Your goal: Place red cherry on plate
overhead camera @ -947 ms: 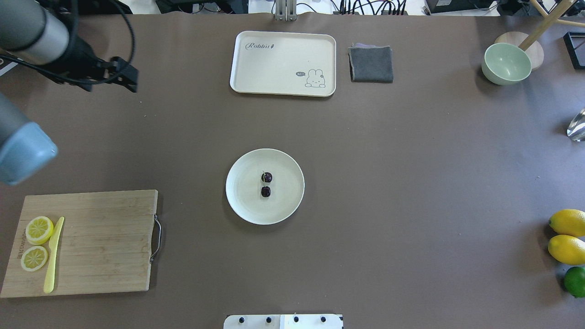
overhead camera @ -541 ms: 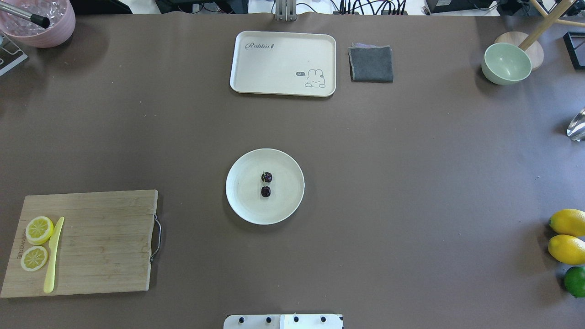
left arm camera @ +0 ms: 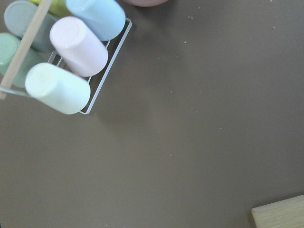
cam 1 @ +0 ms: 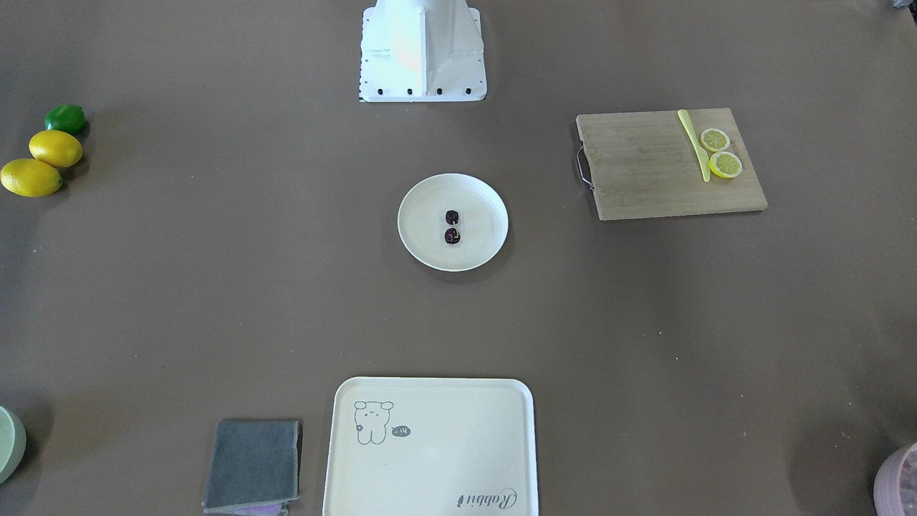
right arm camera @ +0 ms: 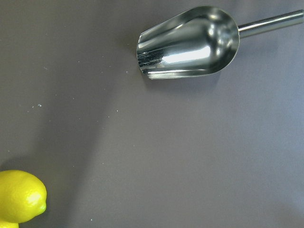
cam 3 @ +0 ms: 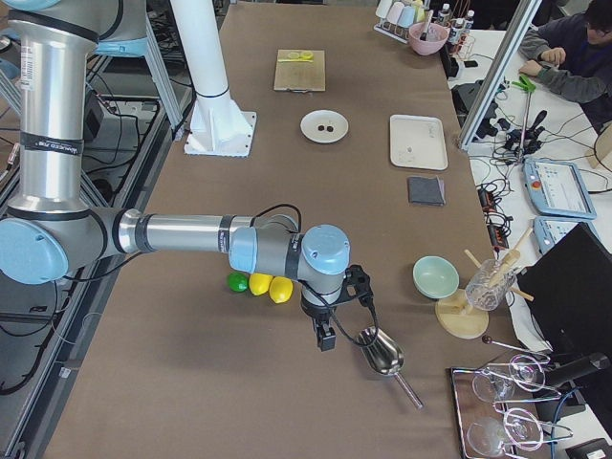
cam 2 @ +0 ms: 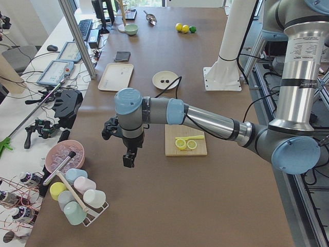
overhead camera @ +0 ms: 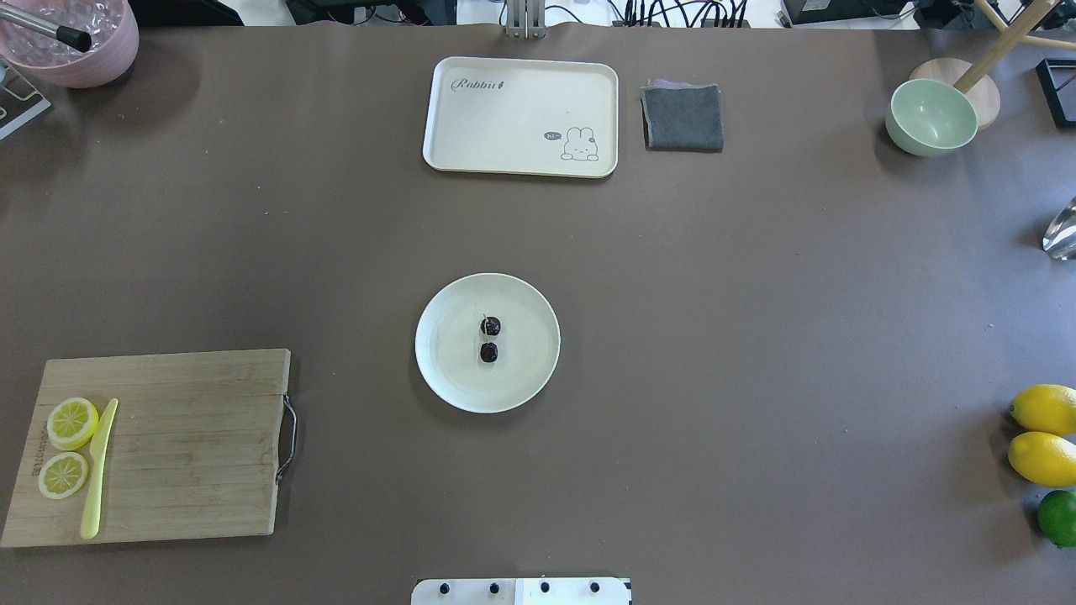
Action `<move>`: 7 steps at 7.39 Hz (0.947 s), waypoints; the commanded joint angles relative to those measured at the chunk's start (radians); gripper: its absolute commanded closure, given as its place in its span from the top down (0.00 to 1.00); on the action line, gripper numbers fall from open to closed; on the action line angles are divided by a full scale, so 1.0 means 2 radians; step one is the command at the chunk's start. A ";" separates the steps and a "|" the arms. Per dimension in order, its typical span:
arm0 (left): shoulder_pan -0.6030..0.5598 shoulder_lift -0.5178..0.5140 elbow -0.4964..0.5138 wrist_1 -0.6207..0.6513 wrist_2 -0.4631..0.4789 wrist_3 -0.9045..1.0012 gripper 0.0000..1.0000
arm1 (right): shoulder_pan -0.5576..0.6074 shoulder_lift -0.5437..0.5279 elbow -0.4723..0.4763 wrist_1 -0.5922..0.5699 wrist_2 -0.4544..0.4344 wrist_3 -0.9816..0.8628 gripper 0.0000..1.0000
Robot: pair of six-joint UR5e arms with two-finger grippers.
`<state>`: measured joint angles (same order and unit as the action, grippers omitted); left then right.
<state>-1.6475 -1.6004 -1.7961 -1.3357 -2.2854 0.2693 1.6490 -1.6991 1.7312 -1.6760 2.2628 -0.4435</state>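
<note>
The red cherry (overhead camera: 489, 339), a pair of tiny dark round fruits, lies in the middle of the round cream plate (overhead camera: 437, 336) at the table's centre; the front-facing view shows the same cherry (cam 1: 452, 226) on the plate (cam 1: 419, 247). Neither gripper is near it. My left gripper (cam 2: 128, 159) hangs over bare table at the left end, beside a cup rack. My right gripper (cam 3: 325, 339) hangs at the right end, next to a metal scoop. Both appear only in the side views, so I cannot tell whether they are open or shut.
A cutting board (overhead camera: 168, 445) holds lemon slices (overhead camera: 71, 423) and a yellow knife. A rabbit tray (overhead camera: 521, 116) and grey cloth (overhead camera: 683, 118) lie at the far edge. Lemons (overhead camera: 1042, 433), a lime, a green bowl (overhead camera: 930, 118) and a scoop (right arm camera: 190, 42) are on the right; a pink bowl (overhead camera: 71, 38) and cup rack (left arm camera: 66, 57) are on the left.
My left arm has left the overhead view at the upper left, uncovering the pink bowl. The cherry and plate have not moved.
</note>
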 commanded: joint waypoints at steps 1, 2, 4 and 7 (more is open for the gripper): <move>-0.003 0.051 0.002 -0.058 -0.002 0.000 0.98 | 0.002 0.002 0.000 0.002 0.002 0.002 1.00; -0.003 0.060 0.001 -0.059 -0.002 -0.027 0.98 | 0.002 0.002 0.000 0.002 0.002 0.002 1.00; -0.002 0.091 0.007 -0.100 -0.031 -0.076 0.98 | 0.001 0.002 -0.002 0.002 0.001 0.002 1.00; -0.004 0.097 0.041 -0.158 -0.071 -0.078 0.98 | 0.001 0.004 -0.001 0.002 0.003 0.002 1.00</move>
<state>-1.6532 -1.4117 -1.7226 -1.6273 -2.3872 0.1143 1.6507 -1.6940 1.7282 -1.6720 2.2675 -0.4403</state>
